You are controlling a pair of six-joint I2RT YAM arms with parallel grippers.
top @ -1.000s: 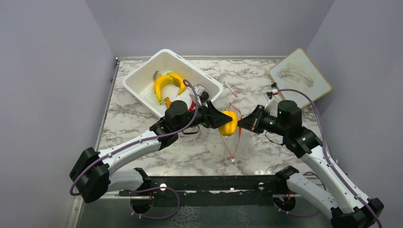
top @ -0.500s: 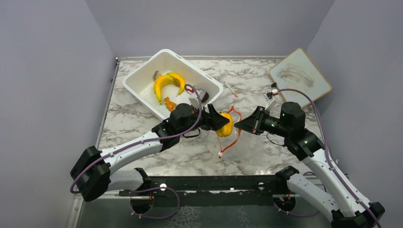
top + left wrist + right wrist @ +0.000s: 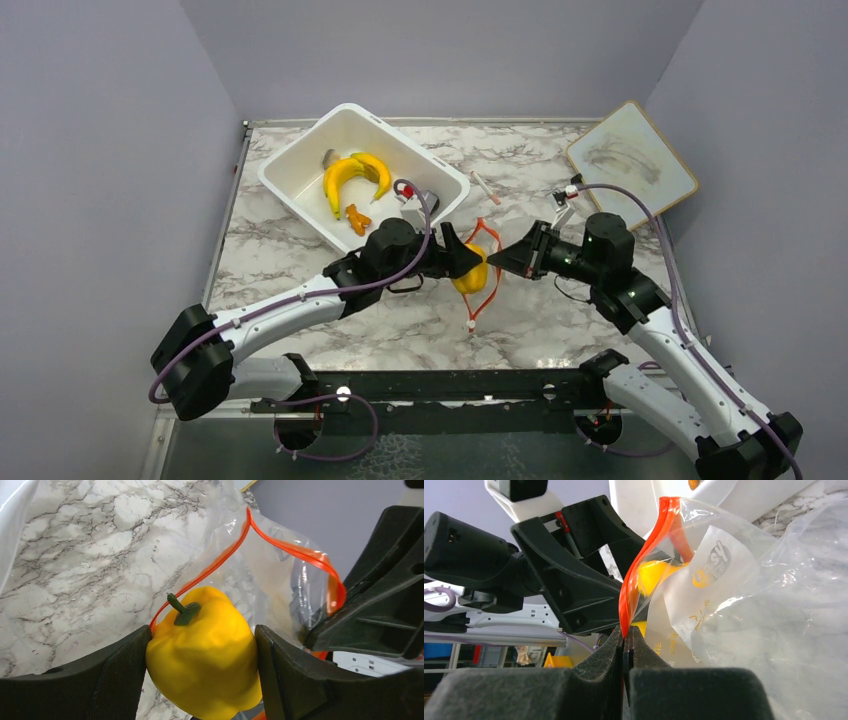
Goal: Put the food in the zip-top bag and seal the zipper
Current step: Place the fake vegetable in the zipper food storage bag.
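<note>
My left gripper (image 3: 468, 262) is shut on the yellow pepper (image 3: 472, 273), also in the left wrist view (image 3: 202, 652), and holds it at the open mouth of the clear zip-top bag (image 3: 280, 575). The red-orange zipper (image 3: 488, 232) loops round the pepper. My right gripper (image 3: 505, 258) is shut on the zipper rim (image 3: 639, 580) and holds the bag (image 3: 744, 615) up off the table. The yellow banana (image 3: 348, 175) and small orange bits (image 3: 355, 218) lie in the white tub (image 3: 300, 165). The chili, carrot and brown fruit are hidden.
A wood-framed whiteboard (image 3: 630, 160) leans at the back right. A small white-and-red stick (image 3: 485, 187) lies on the marble table (image 3: 540, 320) beside the tub. Grey walls close in on the left, back and right.
My left gripper has carried the pepper slightly left and lower into the bag's mouth. The bag's red rim has swung up and round the pepper. My right gripper has shifted a little left.
</note>
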